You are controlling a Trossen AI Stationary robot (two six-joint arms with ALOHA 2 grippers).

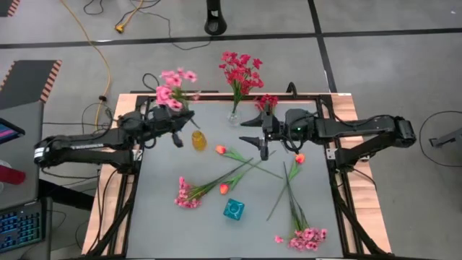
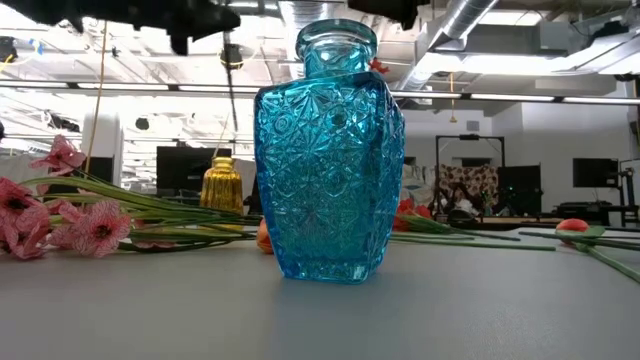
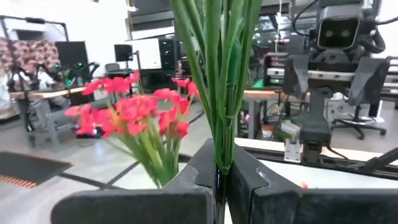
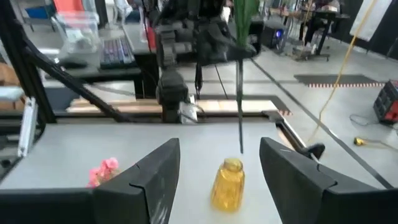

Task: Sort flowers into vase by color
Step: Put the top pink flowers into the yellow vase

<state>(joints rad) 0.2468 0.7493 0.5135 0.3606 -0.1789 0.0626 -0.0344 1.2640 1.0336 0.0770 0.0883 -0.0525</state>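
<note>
- The left gripper [image 1: 175, 124] has its jaws clamped on the green stems of a pink spray [image 1: 173, 88], held above the yellow vase [image 1: 198, 139] near the counter's [image 1: 159, 217] far left. If the dangling stem ends miss the narrow neck, they could tip the vase.
- The right gripper [image 1: 258, 141], jaws wide and empty, hovers just right of that vase; the arms could collide.
- More flowers [image 1: 216, 182] lie loose mid-counter.
</note>
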